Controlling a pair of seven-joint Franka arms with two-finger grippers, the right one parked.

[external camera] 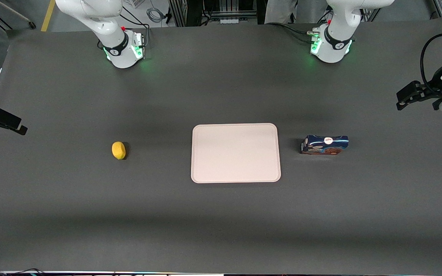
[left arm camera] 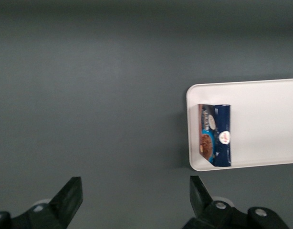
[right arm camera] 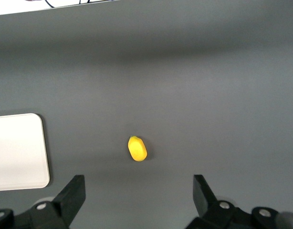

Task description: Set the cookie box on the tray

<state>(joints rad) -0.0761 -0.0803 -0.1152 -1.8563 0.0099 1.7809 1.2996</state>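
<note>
The cookie box [external camera: 324, 145], a dark navy carton with a round white logo, lies on its side on the grey table beside the tray [external camera: 236, 152], toward the working arm's end. Nothing lies on the pale pinkish-white tray. My left gripper [external camera: 402, 100] hangs high at the working arm's end of the table, farther from the front camera than the box and well apart from it. In the left wrist view the gripper [left arm camera: 134, 195] is open with only bare table between its fingers. There the cookie box [left arm camera: 216, 135] appears within the outline of the tray [left arm camera: 266, 119].
A small yellow lemon-like object [external camera: 118, 150] rests on the table beside the tray, toward the parked arm's end. The right wrist view also shows the yellow object [right arm camera: 137, 149]. Both arm bases [external camera: 330, 48] stand along the table edge farthest from the front camera.
</note>
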